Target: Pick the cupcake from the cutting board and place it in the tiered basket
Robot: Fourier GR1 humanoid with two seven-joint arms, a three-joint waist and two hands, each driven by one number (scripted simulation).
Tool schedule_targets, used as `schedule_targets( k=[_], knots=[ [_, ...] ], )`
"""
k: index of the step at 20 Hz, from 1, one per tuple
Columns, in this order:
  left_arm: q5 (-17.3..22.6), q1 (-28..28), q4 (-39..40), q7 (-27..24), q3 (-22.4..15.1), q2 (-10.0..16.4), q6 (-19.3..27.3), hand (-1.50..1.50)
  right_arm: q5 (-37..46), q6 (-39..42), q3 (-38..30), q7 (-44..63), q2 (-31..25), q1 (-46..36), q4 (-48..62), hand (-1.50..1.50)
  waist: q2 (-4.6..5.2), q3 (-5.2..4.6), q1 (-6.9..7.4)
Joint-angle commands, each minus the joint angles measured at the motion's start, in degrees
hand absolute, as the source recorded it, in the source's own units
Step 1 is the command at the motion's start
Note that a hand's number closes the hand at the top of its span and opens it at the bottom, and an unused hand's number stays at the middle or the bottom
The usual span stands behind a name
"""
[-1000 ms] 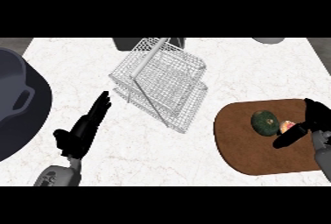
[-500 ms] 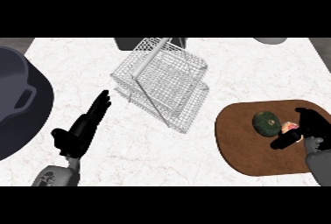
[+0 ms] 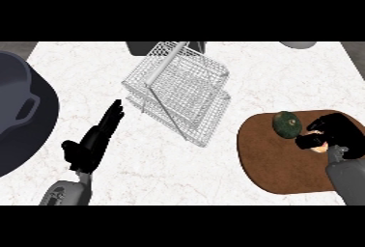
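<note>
Cupcake [image 3: 320, 146]: located on the cutting board [image 3: 274, 164], at about 3 o'clock in the head view, on the board's upper right part. It is largely concealed by the right hand [image 3: 339, 133]. Only a small pale peach-to-orange patch shows between the black fingers. Wrapper, topping and posture cannot be confirmed.

Right hand: enters from 4 o'clock, with fingers and thumb curled round the cupcake, grasping it. Whether the cupcake is clear of the board's surface cannot be determined.

Cutting board: brown, oval, lying flat on the white marbled tabletop [image 3: 214, 183] between 3 and 4 o'clock. A dark green round item [image 3: 287, 123] sits on it, just beside the right hand at that hand's 9 o'clock.

Tiered basket [image 3: 178, 91]: pale wire mesh, two tiers with a central handle post, standing at 12 o'clock. It is well apart from the cupcake, which lies toward the basket's 4 o'clock.

Left hand [image 3: 91, 144]: at 8 o'clock, released, with fingers straight and together, pointing toward 1 o'clock. Contact with the tabletop cannot be determined.

Other items: a large dark grey pot [image 3: 18, 111] at 9 o'clock is cut by the view's edge. A dark object [image 3: 141, 47] sits behind the basket at 12 o'clock. A pale grey object [image 3: 299, 44] sits at 1 o'clock.
</note>
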Motion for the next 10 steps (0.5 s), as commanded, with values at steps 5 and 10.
schedule_targets(
  k=[5, 10],
  knots=[
    [-1.37, -1.15, -1.18, 1.64, 1.54, -1.17, -0.83, 0.00, 6.89, 1.00, -3.86, 2.19, 2.08, -2.17, -1.30, 1.50, 0.01, 0.03, 0.01],
    [-1.37, 1.14, -1.54, 1.51, 1.74, -0.92, -0.37, 0.00, 12.69, 3.81, 8.25, 5.01, 3.10, 14.88, -25.58, 1.50, -0.43, -0.06, -1.46]
  ],
)
